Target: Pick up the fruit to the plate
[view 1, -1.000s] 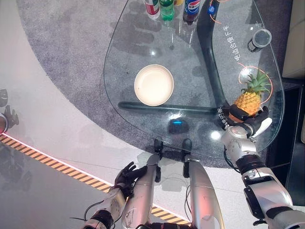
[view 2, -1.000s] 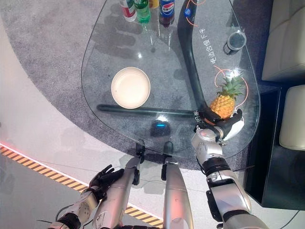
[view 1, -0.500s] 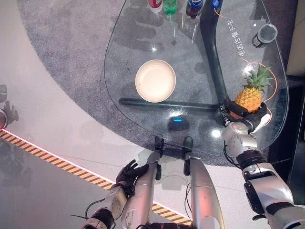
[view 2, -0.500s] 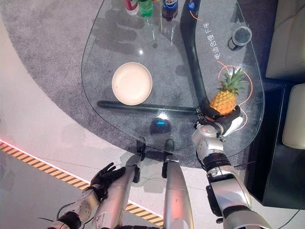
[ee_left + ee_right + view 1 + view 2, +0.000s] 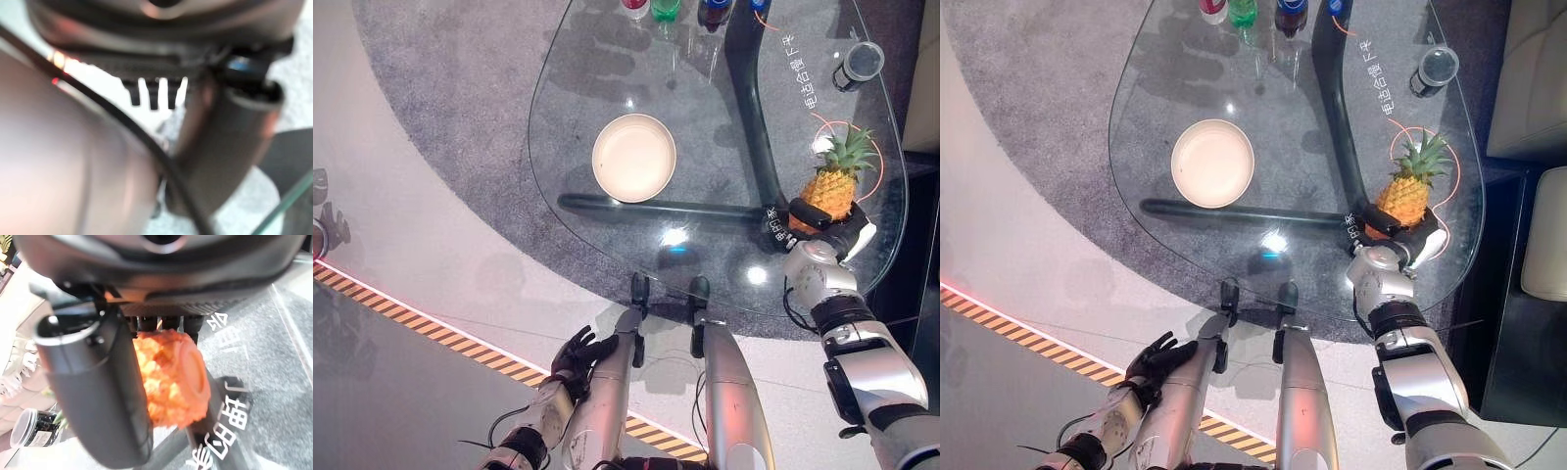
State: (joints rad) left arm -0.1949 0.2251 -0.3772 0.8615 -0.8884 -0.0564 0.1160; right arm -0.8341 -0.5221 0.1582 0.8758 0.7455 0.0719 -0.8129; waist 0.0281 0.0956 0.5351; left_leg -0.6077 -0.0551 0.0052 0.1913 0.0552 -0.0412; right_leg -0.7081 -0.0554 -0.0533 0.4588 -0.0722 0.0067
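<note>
Fingers (image 5: 808,211) and thumb of the right hand (image 5: 822,231) are curled round the lower body of the pineapple (image 5: 833,189), closing on it at its base near the right-hand edge of the glass table (image 5: 568,117). In the right wrist view the pineapple's orange underside (image 5: 171,377) sits between the thick dark thumb on one side and the row of fingers behind it, with the table's printed characters showing through the glass past it. Its green crown (image 5: 1422,157) points away from the robot, toward the far side of the table, over an orange ring marked on the glass.

Well apart from the fruit, toward the table's left half, lies the round cream plate (image 5: 633,158), bare and flat on the glass. A dark jar with a clear lid (image 5: 858,65) stands beyond the pineapple, near the far right rim. Several drink bottles (image 5: 1246,12) are lined up at the far edge.

Low beside the robot, over the pale floor near a yellow-and-black striped line (image 5: 431,333), the left hand (image 5: 579,354) hangs with its fingers loosely spread and nothing in them.
</note>
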